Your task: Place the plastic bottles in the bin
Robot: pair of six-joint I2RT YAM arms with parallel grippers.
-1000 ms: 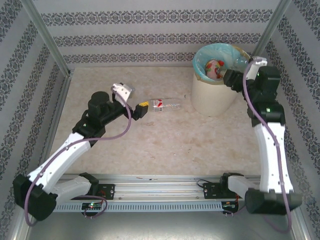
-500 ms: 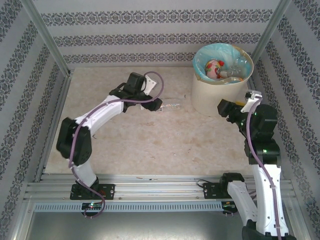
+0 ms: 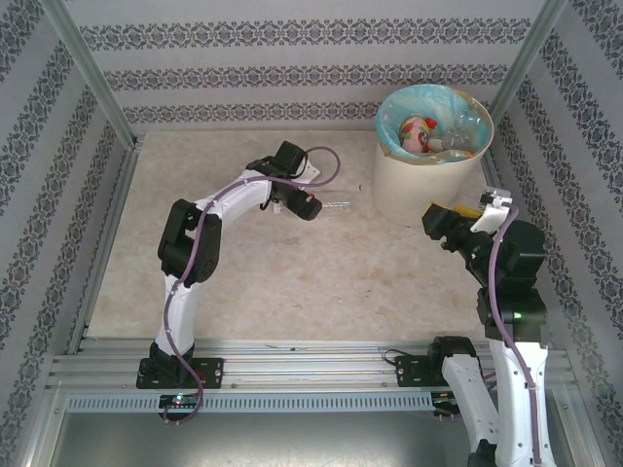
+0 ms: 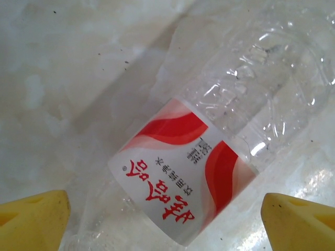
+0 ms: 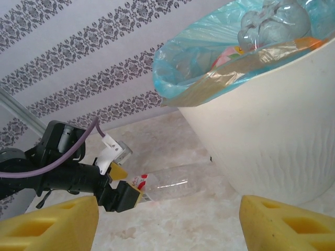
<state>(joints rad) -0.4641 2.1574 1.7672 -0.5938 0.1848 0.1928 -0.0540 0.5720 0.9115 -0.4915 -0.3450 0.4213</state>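
On the bench (image 3: pixel 292 282), toward the far edge: one plastic bottle (image 3: pixel 333 206) lying on its side, clear, with a red-and-white label (image 4: pixel 183 193). It is left of the bin and apart from it.
Far right corner: one bin (image 3: pixel 419 190), cream-white, with a turquoise liner (image 3: pixel 389 122) folded over its rim.
Inside the bin: plastic bottles (image 3: pixel 421 133) heaped together. I make out one with a red-and-white label and some clear ones, but no firm count.
Left end effector (image 3: pixel 304 206): one, down over the lying bottle, its two yellow fingers (image 4: pixel 31 222) spread wide with the label between them.
Right end effector (image 3: pixel 435 222): one, just on the near side of the bin, its two yellow fingers (image 5: pixel 52 225) apart with nothing between.
Arms: two.
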